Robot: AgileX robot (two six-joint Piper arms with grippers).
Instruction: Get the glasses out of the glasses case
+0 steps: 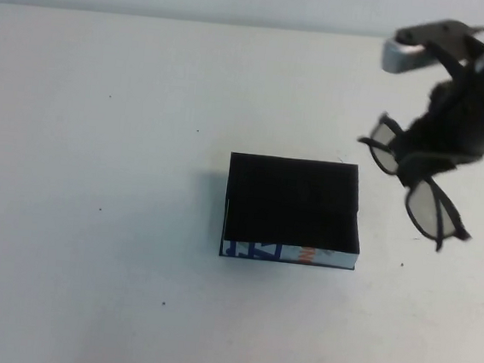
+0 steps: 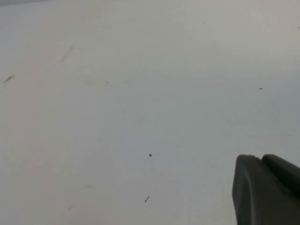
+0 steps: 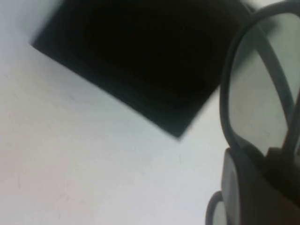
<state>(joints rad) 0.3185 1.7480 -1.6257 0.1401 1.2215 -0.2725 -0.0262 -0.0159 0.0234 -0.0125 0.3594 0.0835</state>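
White surface [image 1: 93, 219], plain, a few dark specks on it; fills almost all of the left wrist view [image 2: 117, 93].

Glasses case [image 1: 292, 205] sits flat on the surface, roughly mid-frame in the high view, a bit right of centre. Black rectangular box, shallow. Its near side edge is white with blue and orange lettering. Right wrist view shows it as a dark slab [image 3: 136, 56], one corner pointing toward the glasses, nothing visible on top of it.

Right arm comes in from the upper right of the high view, dark, with a grey camera block at the wrist. Right hand [image 1: 416, 160] is right of the case and off the surface, pinching the glasses at the bridge between the two lenses.

Glasses [image 1: 415, 183] are out of the case, hanging in the right hand just beside the case's right edge, not touching it. Thick black rims, greyish lenses. Frame is tilted: one lens up and toward the case's far right corner, the other lower and further right. Right wrist view has one lens close up [image 3: 262, 93] with the black hand body under it, second lens only a sliver at the frame edge.

Left hand [image 2: 267, 190]: only a dark rounded finger part shows in a corner of the left wrist view, over bare surface. Cannot tell whether it is spread or pressed together. Not visible in the high view.
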